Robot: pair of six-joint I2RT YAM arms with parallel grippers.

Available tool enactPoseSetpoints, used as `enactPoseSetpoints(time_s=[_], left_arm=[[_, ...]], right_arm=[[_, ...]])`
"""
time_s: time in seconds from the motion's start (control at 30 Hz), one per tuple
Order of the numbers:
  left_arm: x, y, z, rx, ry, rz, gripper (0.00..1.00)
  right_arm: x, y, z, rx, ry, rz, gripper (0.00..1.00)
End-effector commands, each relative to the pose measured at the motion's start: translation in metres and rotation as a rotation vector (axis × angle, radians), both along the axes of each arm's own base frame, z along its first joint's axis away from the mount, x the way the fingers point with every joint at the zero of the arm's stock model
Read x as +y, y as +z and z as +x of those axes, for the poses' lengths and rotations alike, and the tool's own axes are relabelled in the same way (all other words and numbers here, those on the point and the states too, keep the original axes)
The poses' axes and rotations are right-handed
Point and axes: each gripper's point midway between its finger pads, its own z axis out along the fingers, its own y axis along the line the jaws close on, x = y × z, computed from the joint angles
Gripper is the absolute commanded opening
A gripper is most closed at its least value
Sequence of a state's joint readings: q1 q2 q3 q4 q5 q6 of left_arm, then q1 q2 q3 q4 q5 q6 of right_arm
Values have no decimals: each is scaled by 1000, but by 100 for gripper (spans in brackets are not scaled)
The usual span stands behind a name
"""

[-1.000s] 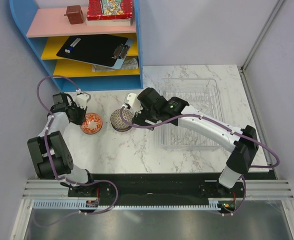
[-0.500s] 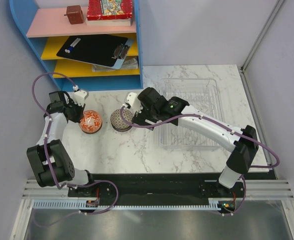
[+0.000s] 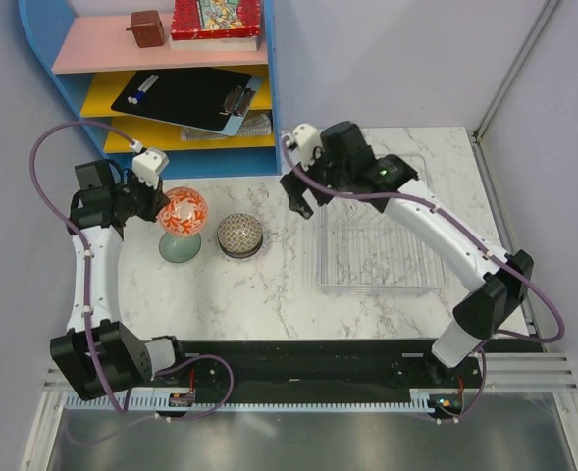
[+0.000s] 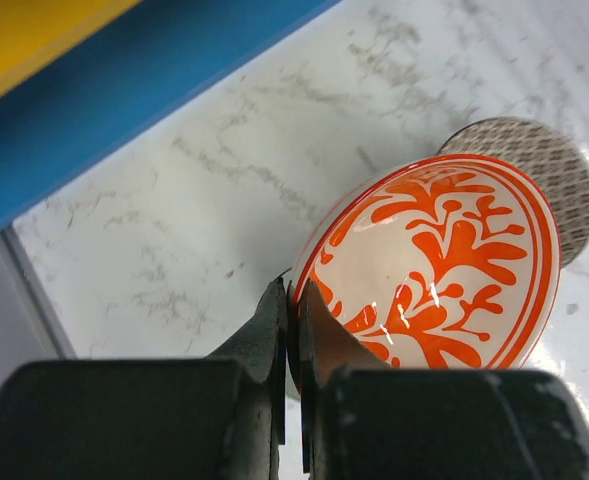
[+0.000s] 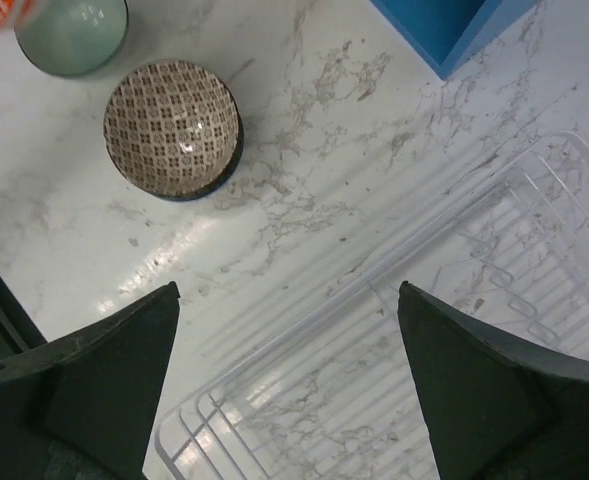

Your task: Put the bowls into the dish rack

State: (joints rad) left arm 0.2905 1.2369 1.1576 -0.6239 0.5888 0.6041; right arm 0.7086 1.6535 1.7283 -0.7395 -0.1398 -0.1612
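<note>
Your left gripper [image 4: 290,305] is pinching the orange-patterned bowl [image 4: 434,265] by its rim (tilted, above the pale green bowl [image 3: 179,248]) near the bench's [image 3: 269,285] left edge. Your right gripper [image 5: 286,300] is hovering wide open over the dish rack's [image 3: 320,267] far-left corner. The mesh bowl [image 3: 240,235] is sitting left of it.

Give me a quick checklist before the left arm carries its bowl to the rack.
1. Left gripper shut on the orange bowl at its rim: ok.
2. Orange bowl apart from the green bowl beneath it: ok, as far as the top view shows.
3. Rack free of bowls: ok.
4. Way to the rack: not ok, the right gripper hangs between bowl and rack.
5. Right gripper open and empty: ok.
6. Mesh bowl upright: ok.
</note>
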Motion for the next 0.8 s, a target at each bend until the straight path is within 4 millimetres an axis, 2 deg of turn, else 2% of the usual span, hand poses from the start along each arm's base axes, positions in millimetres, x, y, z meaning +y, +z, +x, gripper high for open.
enactPoseSetpoints(time_s=[0.0,0.03,0.07,0.1,0.17,0.2,0.23,0.27,0.33,0.37,0.4,0.47,0.5,0.57,0.6,0.77], left_arm=[[-73,51,-4,-90,-193,-120,2],[-83,51,-2,-86,-202,-121,2],[-94,52,0,-89,-218,-112,2],[-117,53,3,-104,-254,-91,2],[-138,54,9,-114,-287,-85,2],[-156,54,9,-111,-314,-89,2],[-166,63,13,-135,-335,-95,2],[-177,56,19,-111,-352,-101,2],[-202,67,23,-134,-400,-132,2],[-211,60,29,-118,-416,-139,2],[-226,61,27,-121,-445,-147,2],[-244,68,32,-152,-478,-164,2],[-257,61,32,-134,-502,-175,2],[-272,68,31,-153,-539,-196,2],[-285,67,26,-145,-578,-216,2],[-320,69,13,-92,-707,-288,2]], right_arm=[[-4,59,-5,130,55,326,98],[-14,63,2,146,41,365,98],[-17,64,2,166,51,390,98],[-21,60,2,197,51,406,98],[-31,65,0,244,81,474,98],[-35,60,-2,276,89,488,98],[-42,66,-4,289,106,529,98],[-46,66,-6,309,120,547,98],[-57,59,-9,351,133,575,98],[-57,59,-17,389,185,601,98],[-63,50,-19,427,182,610,97],[-66,43,-25,469,210,628,98],[-69,34,-27,498,204,631,98],[-71,24,-29,522,203,633,98],[-72,18,-30,536,202,633,98],[-72,1,-30,584,201,631,98]])
